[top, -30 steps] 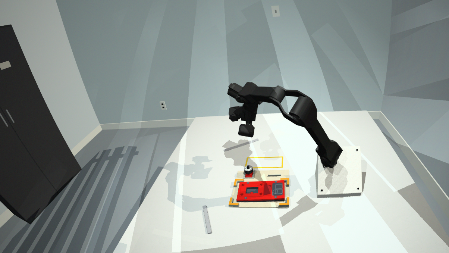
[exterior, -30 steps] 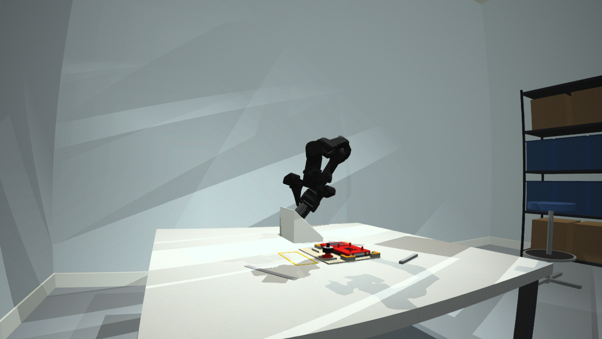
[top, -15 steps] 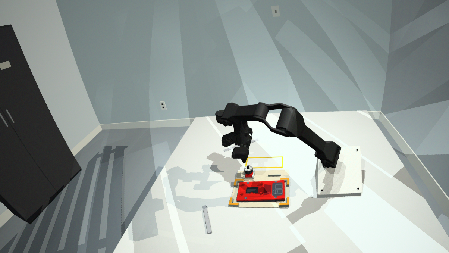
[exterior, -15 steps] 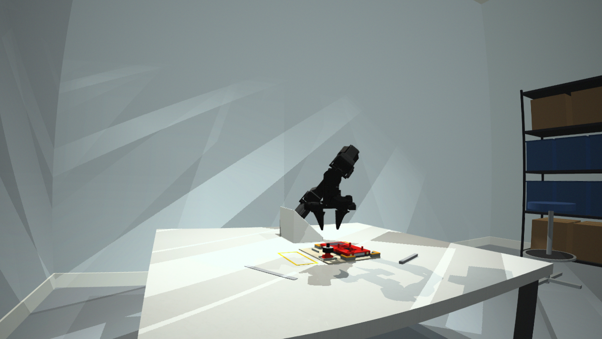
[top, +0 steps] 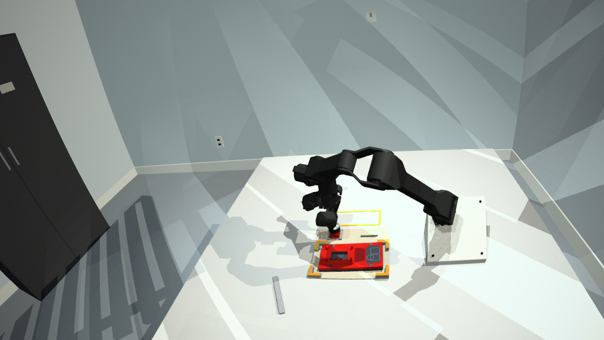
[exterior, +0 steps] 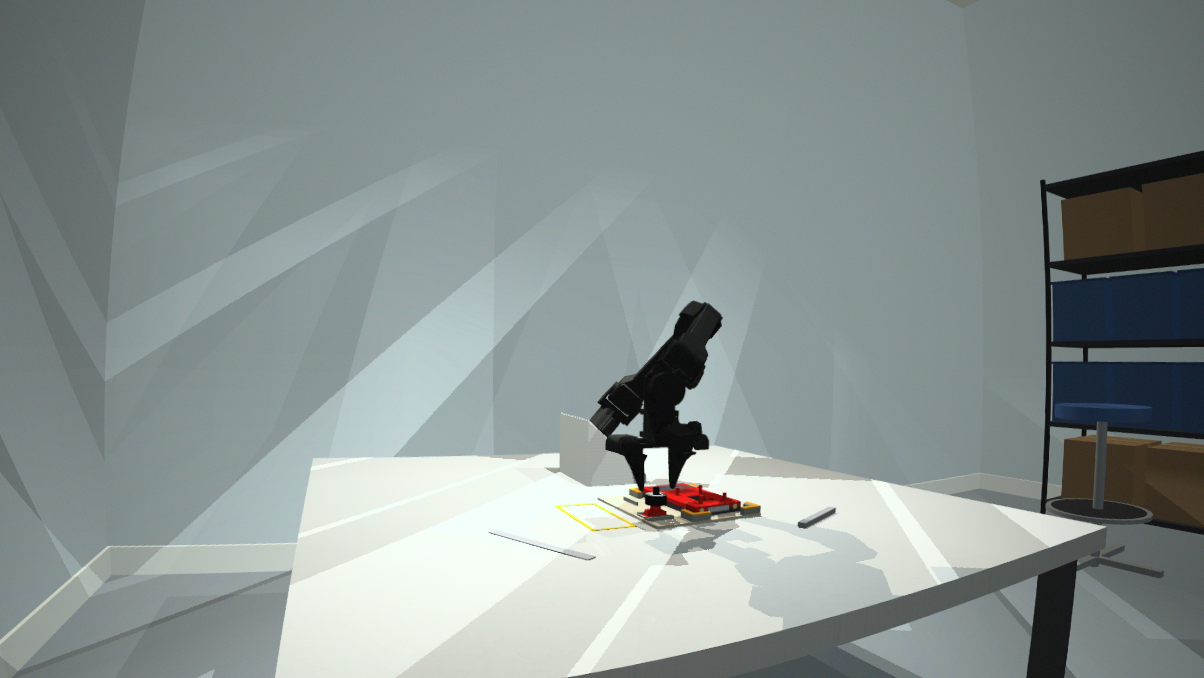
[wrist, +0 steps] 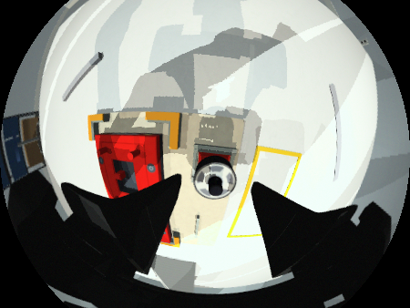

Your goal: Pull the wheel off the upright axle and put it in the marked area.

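The wheel (top: 336,225) (exterior: 655,500) (wrist: 200,183) has a silver top face and a black side. It sits on the upright axle (wrist: 215,187), above a small red base (top: 334,235) (exterior: 654,511) (wrist: 214,156). My gripper (exterior: 657,488) (wrist: 218,183) is open and points down over the wheel, with a fingertip to either side of it in the wrist view. The fingers hold nothing; whether the tips reach down to the wheel's height is unclear. The marked area is a yellow outline (top: 380,217) (exterior: 615,528) (wrist: 279,150) on the table beside the board.
A beige board (top: 352,233) (wrist: 205,219) carries the wheel's base and a red block (top: 359,255) (exterior: 703,498) (wrist: 116,141) between orange corners. One grey bar (top: 278,294) (exterior: 816,517) (wrist: 82,77) lies beyond the block, another (exterior: 541,544) beyond the outline. The arm stands on a white mount (top: 460,240).
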`<state>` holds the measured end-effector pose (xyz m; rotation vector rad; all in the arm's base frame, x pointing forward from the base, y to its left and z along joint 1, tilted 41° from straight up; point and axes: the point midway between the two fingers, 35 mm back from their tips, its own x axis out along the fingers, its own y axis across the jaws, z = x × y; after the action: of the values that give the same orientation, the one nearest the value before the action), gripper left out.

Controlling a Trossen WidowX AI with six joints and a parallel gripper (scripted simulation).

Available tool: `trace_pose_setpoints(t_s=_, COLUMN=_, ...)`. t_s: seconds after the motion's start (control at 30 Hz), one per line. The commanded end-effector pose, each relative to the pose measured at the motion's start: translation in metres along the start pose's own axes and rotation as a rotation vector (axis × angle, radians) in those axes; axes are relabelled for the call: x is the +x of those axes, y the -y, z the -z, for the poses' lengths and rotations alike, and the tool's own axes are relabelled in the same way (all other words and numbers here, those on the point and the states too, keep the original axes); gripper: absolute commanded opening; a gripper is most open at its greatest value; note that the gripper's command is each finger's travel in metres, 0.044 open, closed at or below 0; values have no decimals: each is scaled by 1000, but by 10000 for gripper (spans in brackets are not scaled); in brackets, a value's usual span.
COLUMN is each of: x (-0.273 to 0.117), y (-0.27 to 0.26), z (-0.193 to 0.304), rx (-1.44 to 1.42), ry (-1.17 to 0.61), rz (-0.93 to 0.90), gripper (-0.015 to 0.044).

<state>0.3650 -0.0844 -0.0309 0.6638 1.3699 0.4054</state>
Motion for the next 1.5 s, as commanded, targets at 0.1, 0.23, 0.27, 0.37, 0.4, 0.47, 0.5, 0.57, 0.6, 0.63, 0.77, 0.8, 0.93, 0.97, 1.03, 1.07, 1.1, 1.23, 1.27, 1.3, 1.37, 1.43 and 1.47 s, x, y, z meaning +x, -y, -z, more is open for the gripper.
trace_pose_setpoints(t_s=0.1, x=21, y=-1, z=5, rx=9, ry=-14, rz=-10, gripper=300)
trace_pose_setpoints(t_s=0.23, x=18, y=-2, z=5, rx=5, ry=-22, rz=-7, gripper=195)
trace_pose_setpoints(t_s=0.27, x=18, y=-2, z=5, rx=5, ry=-22, rz=-7, gripper=188)
trace_pose_setpoints(t_s=0.37, x=18, y=-2, z=5, rx=5, ry=-22, rz=-7, gripper=168)
trace_pose_setpoints(t_s=0.4, x=18, y=-2, z=5, rx=5, ry=-22, rz=-7, gripper=162)
trace_pose_setpoints(t_s=0.47, x=18, y=-2, z=5, rx=5, ry=-22, rz=-7, gripper=148)
trace_pose_setpoints(t_s=0.5, x=18, y=-2, z=5, rx=5, ry=-22, rz=-7, gripper=142)
trace_pose_setpoints(t_s=0.57, x=18, y=-2, z=5, rx=5, ry=-22, rz=-7, gripper=89)
trace_pose_setpoints(t_s=0.6, x=18, y=-2, z=5, rx=5, ry=-22, rz=-7, gripper=63)
trace_pose_setpoints(t_s=0.63, x=18, y=-2, z=5, rx=5, ry=-22, rz=-7, gripper=37)
trace_pose_setpoints(t_s=0.77, x=17, y=-2, z=5, rx=5, ry=-21, rz=-7, gripper=0)
trace_pose_setpoints(t_s=0.8, x=16, y=-2, z=5, rx=5, ry=-21, rz=-7, gripper=0)
trace_pose_setpoints(t_s=0.93, x=15, y=-2, z=5, rx=5, ry=-21, rz=-7, gripper=0)
trace_pose_setpoints(t_s=0.97, x=15, y=-2, z=5, rx=5, ry=-21, rz=-7, gripper=0)
trace_pose_setpoints(t_s=1.03, x=14, y=-2, z=5, rx=5, ry=-21, rz=-7, gripper=0)
trace_pose_setpoints(t_s=1.07, x=14, y=-2, z=5, rx=5, ry=-21, rz=-7, gripper=0)
trace_pose_setpoints(t_s=1.1, x=13, y=-2, z=5, rx=5, ry=-21, rz=-7, gripper=0)
trace_pose_setpoints(t_s=1.23, x=12, y=-2, z=5, rx=5, ry=-20, rz=-7, gripper=0)
trace_pose_setpoints(t_s=1.27, x=12, y=-2, z=5, rx=6, ry=-20, rz=-7, gripper=0)
trace_pose_setpoints(t_s=1.3, x=11, y=-1, z=5, rx=6, ry=-20, rz=-7, gripper=0)
trace_pose_setpoints(t_s=1.37, x=11, y=-1, z=5, rx=6, ry=-20, rz=-7, gripper=0)
trace_pose_setpoints(t_s=1.43, x=10, y=-1, z=5, rx=6, ry=-20, rz=-7, gripper=0)
trace_pose_setpoints(t_s=1.47, x=10, y=-1, z=5, rx=6, ry=-20, rz=-7, gripper=0)
